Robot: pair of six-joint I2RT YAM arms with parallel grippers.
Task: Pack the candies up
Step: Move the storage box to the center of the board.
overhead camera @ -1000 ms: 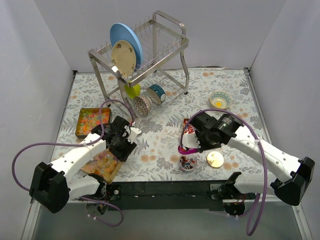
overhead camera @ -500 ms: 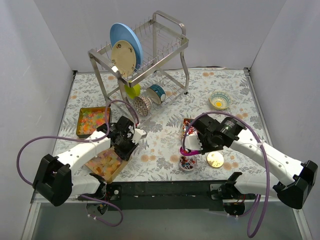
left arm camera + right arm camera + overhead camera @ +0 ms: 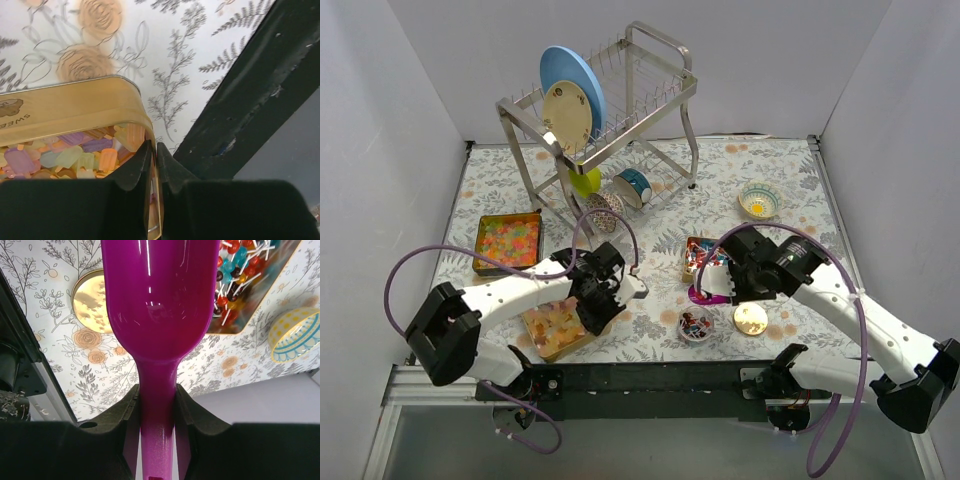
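Observation:
My left gripper (image 3: 608,303) is shut on the right wall of a gold tin (image 3: 542,340) of yellow-orange gummies (image 3: 558,322) at the front left. In the left wrist view the fingers (image 3: 142,162) pinch the tin's rim (image 3: 75,107), with gummies (image 3: 75,155) inside. My right gripper (image 3: 728,284) is shut on the handle of the purple scoop (image 3: 703,294), whose bowl (image 3: 155,300) is empty. A tin of tiny red-orange-yellow bits (image 3: 507,242) sits at the left. A tin of red-blue lollipops also shows in the right wrist view (image 3: 240,285). A small jar (image 3: 696,325) holds some candies.
The round gold lid (image 3: 751,319) lies right of the jar, also in the right wrist view (image 3: 92,300). A yellow-blue bowl (image 3: 759,200) sits at the back right. A dish rack (image 3: 605,110) with plates and cups stands at the back. The black front rail (image 3: 260,100) is close to the gummy tin.
My left gripper has moved right, pulling the gummy tin toward the middle. My right gripper has shifted a little right with the scoop.

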